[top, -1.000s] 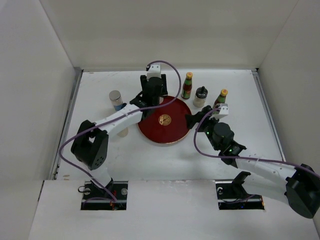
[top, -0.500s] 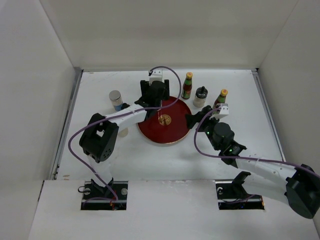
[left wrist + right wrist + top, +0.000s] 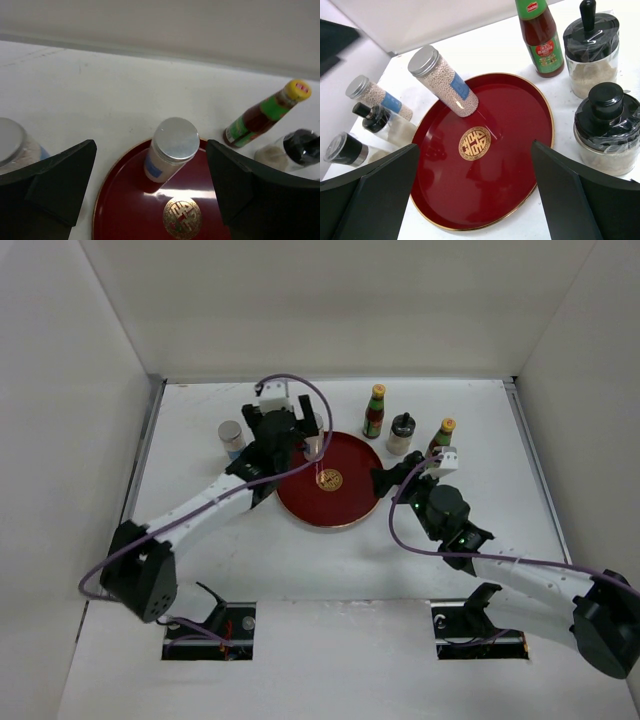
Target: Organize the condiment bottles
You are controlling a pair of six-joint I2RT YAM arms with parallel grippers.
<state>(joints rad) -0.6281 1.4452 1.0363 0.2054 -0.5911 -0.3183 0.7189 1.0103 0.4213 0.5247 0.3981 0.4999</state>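
A silver-capped shaker (image 3: 170,150) stands free on the far left part of the red plate (image 3: 130,210). My left gripper (image 3: 150,187) is open, one finger on each side and nearer the camera than the shaker, touching nothing. From above, the shaker (image 3: 314,447) is just right of the left gripper (image 3: 290,440). A second silver-capped shaker (image 3: 231,437) stands on the table to the left. One sauce bottle (image 3: 374,412), a black-topped shaker (image 3: 401,433) and another sauce bottle (image 3: 441,437) stand behind and right of the plate. My right gripper (image 3: 480,200) is open and empty at the plate's right edge.
The right wrist view shows two black-topped shakers (image 3: 607,130) close to its right finger, and two more (image 3: 380,120) on the table left of the plate (image 3: 485,165). White walls enclose the table on three sides.
My left gripper has opened and let go of the silver-capped shaker, which now stands on the plate. It has drawn back to the left. The right arm has not moved.
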